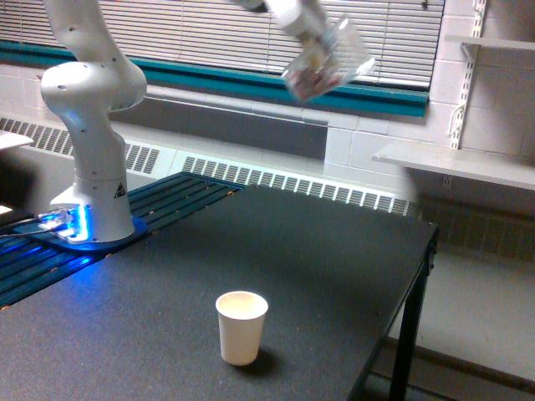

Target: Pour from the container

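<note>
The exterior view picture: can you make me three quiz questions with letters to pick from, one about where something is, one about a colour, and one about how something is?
1. Where is the clear cup?
A. high in the air, in the gripper
B. standing on the table
C. on the shelf

2. What colour is the paper cup on the table?
A. blue
B. white
C. red

3. How is the clear cup held?
A. upside down
B. straight up
C. tilted

Answers:
1 A: it hangs near the top of the picture, in front of the blinds.
2 B: its wall and rim are white.
3 C: it leans, with the pinkish bits gathered at its lower end.
</note>
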Motion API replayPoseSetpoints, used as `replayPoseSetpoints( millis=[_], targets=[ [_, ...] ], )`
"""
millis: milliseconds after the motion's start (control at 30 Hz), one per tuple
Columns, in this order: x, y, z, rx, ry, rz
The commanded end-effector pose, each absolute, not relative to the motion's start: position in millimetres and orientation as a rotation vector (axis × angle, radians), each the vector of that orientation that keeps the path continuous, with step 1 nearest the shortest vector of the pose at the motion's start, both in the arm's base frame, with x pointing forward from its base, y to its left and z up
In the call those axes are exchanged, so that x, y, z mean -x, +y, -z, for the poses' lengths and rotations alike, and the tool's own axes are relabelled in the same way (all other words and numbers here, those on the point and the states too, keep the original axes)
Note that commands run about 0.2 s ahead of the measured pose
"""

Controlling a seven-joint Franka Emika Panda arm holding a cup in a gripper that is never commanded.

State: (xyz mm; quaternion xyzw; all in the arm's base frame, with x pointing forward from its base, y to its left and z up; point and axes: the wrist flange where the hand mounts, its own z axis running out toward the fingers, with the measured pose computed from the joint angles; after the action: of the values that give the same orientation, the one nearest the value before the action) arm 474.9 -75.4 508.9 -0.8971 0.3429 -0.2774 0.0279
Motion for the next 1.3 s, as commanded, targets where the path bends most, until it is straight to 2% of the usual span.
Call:
replayPoseSetpoints(
  millis=[33, 300, 633, 1033, 1300],
  targets=[
    [-462, -122, -465, 2.795, 1.18, 0.761],
    [-458, -166, -446, 2.811, 1.272, 0.755],
    [-448, -207, -401, 2.81, 1.383, 0.678],
    [-429, -216, -335, 2.87, 1.442, 0.565],
    [-431, -217, -299, 2.9, 1.439, 0.489]
  ],
)
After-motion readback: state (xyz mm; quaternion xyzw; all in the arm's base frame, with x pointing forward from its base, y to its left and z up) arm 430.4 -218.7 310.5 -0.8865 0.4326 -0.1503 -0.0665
